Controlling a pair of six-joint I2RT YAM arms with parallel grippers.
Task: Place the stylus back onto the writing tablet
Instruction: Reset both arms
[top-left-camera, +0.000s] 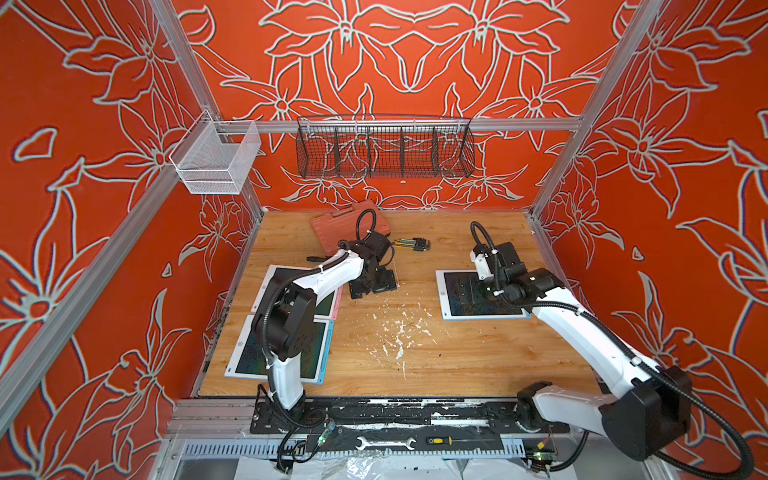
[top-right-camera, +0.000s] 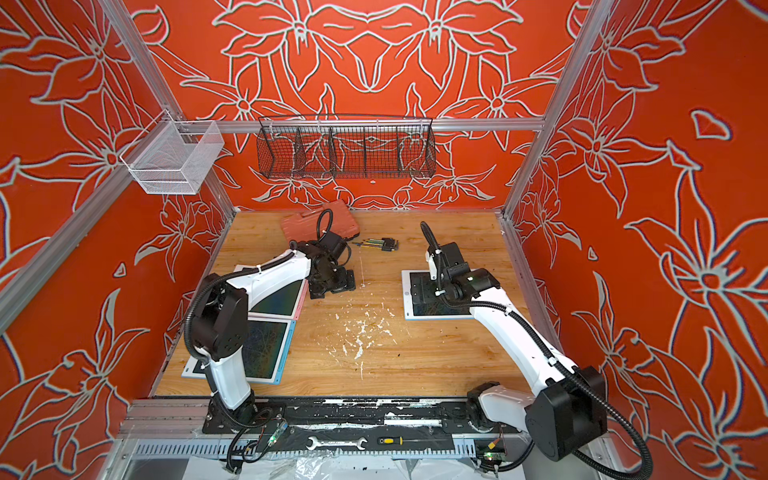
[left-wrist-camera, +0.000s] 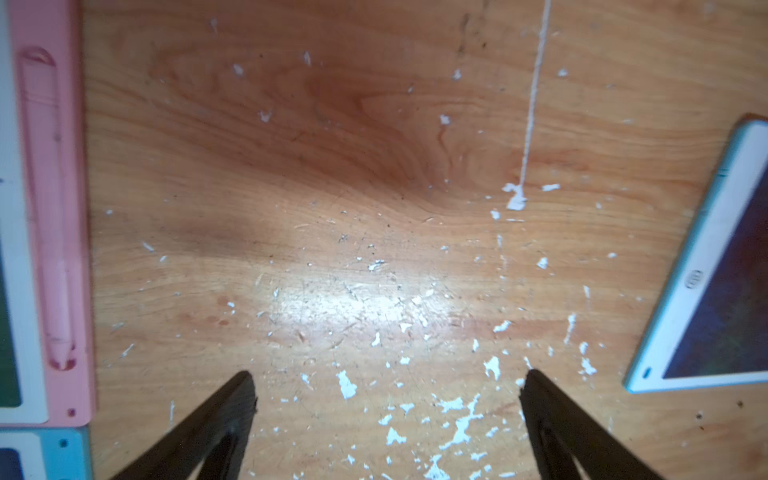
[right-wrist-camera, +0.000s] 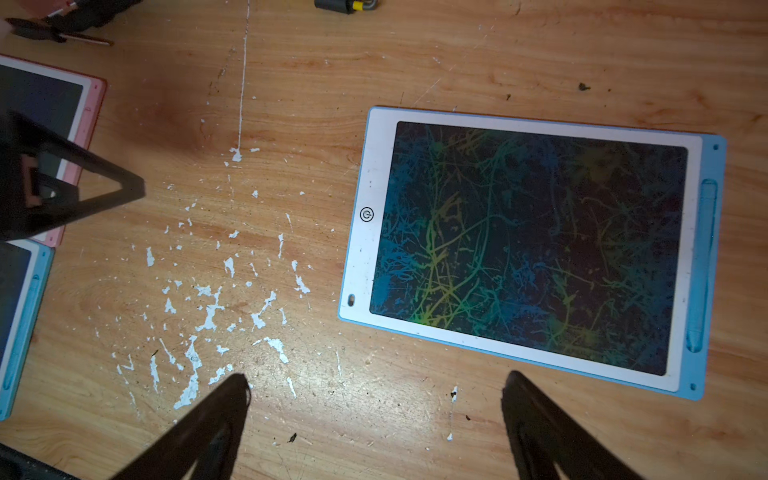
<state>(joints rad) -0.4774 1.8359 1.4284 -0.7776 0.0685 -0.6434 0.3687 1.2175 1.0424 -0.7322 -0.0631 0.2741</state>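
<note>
While my right gripper (right-wrist-camera: 376, 384) hung spread and empty, the stylus (right-wrist-camera: 706, 266) lay along the tablet's (right-wrist-camera: 376, 166) short edge, opposite the button (right-wrist-camera: 366, 214), on the right.

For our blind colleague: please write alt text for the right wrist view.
A blue writing tablet with a colourfully scribbled screen lies flat on the wooden table, a blue stylus in its side slot. The right gripper is open.

Worktop (top-left-camera: 457, 353): rear tablet (top-left-camera: 286, 274) behind front tablet (top-left-camera: 245, 353) at left, third tablet (top-left-camera: 457, 303) at right, tool case (top-left-camera: 332, 228) at back, small tools (top-left-camera: 411, 244) beside it
</note>
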